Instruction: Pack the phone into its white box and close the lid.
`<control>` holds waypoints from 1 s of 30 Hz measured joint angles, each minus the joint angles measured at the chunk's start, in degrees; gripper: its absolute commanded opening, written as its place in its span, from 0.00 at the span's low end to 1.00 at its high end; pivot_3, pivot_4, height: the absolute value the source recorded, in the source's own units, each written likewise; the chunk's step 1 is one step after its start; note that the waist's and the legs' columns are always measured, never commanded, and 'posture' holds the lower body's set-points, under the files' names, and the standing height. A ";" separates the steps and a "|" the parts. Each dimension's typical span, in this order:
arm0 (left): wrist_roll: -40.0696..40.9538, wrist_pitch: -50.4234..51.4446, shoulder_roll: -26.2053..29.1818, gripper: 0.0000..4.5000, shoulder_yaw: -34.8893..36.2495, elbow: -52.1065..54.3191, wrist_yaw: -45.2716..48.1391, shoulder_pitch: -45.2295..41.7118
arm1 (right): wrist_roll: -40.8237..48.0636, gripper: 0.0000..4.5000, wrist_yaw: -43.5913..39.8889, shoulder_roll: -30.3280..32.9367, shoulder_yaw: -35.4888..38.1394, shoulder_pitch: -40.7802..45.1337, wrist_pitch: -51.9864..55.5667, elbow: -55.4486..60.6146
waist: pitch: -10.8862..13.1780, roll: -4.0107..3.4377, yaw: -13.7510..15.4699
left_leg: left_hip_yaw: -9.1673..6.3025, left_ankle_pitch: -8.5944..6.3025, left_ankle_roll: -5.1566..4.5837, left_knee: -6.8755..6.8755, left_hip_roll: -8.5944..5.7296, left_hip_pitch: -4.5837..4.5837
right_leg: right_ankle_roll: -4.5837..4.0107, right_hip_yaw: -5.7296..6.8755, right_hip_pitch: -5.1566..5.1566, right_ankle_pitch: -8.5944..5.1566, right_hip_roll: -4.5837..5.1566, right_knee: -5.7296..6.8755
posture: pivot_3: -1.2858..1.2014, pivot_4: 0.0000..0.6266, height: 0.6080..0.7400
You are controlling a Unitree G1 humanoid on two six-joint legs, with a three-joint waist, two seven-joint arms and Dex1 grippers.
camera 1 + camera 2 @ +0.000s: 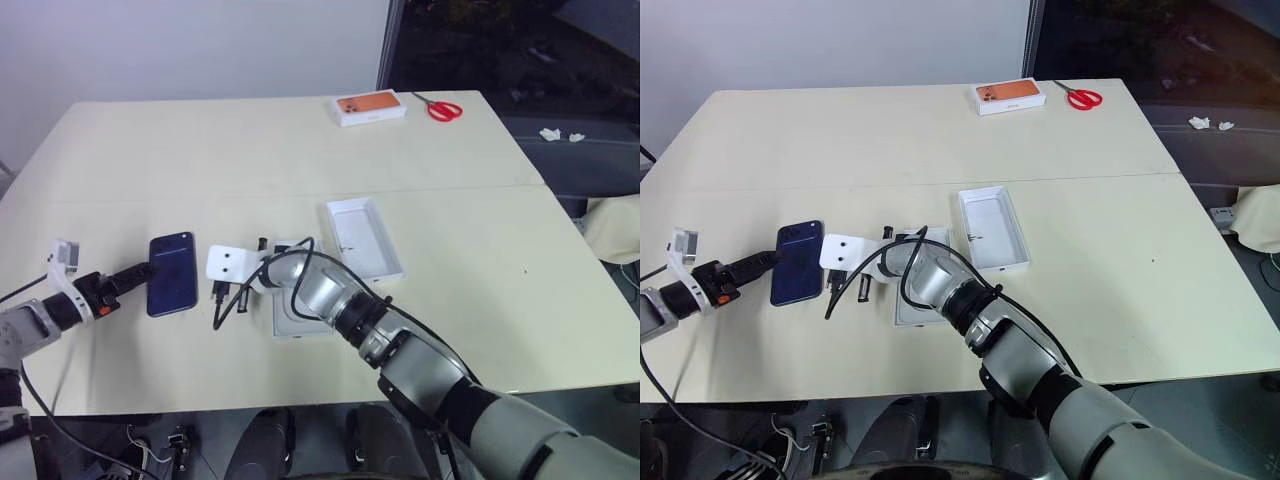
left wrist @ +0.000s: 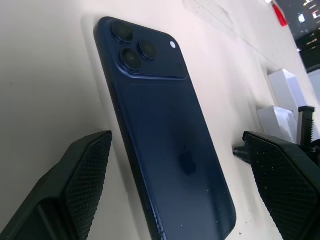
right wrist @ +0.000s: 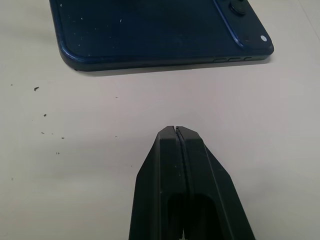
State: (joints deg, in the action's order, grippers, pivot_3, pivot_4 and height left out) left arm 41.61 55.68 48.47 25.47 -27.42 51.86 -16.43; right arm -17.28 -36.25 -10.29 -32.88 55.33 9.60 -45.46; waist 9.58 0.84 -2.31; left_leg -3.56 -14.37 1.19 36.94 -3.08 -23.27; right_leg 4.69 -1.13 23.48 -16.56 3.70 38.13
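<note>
Your left gripper [image 2: 175,185] sits low at the table's [image 1: 480,280] left edge with its fingers [image 2: 75,185] spread wide apart, one on each side of the phone [image 1: 172,273] without touching it. The phone lies flat, back up, camera end away from you. Just right of it, your right gripper [image 3: 175,131] points at the phone's long edge, fingers pressed together and holding nothing. Under that forearm lies a white box [image 1: 290,325], mostly hidden. Further right an open, shallow white tray [image 1: 364,238] rests on the table. At the far edge sit an orange-topped box [image 1: 369,107] and red scissors [image 1: 442,108].
</note>
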 measured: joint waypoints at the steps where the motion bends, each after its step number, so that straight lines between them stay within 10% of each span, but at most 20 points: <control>1: -0.51 -0.11 -0.15 0.99 -0.22 -0.43 0.54 -0.32 | 0.02 0.01 0.10 -0.04 0.00 0.09 0.07 -0.28 | -0.06 -0.07 0.01 | 0.00 -0.01 -0.02 0.00 0.00 0.03 | 0.00 0.00 -0.03 0.00 0.00 -0.01 | 0.52 0.24 1.00; 30: -5.81 6.34 -11.02 0.99 -5.60 7.92 -0.96 -7.43 | 0.01 0.01 0.62 -0.15 2.39 1.89 2.00 -3.47 | -0.59 -0.81 1.68 | -0.02 -0.07 -0.13 0.05 -0.19 0.18 | 0.00 -0.02 -0.28 0.00 0.12 -0.04 | 0.52 0.24 1.00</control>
State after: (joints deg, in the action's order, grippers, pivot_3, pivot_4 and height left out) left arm 35.80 62.02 37.45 19.87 -19.49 50.90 -23.87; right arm -17.27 -35.63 -10.44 -30.48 57.22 11.61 -48.93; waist 8.99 0.03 -0.63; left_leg -3.59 -14.44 1.06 36.99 -3.27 -23.09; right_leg 4.69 -1.15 23.20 -16.56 3.82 38.09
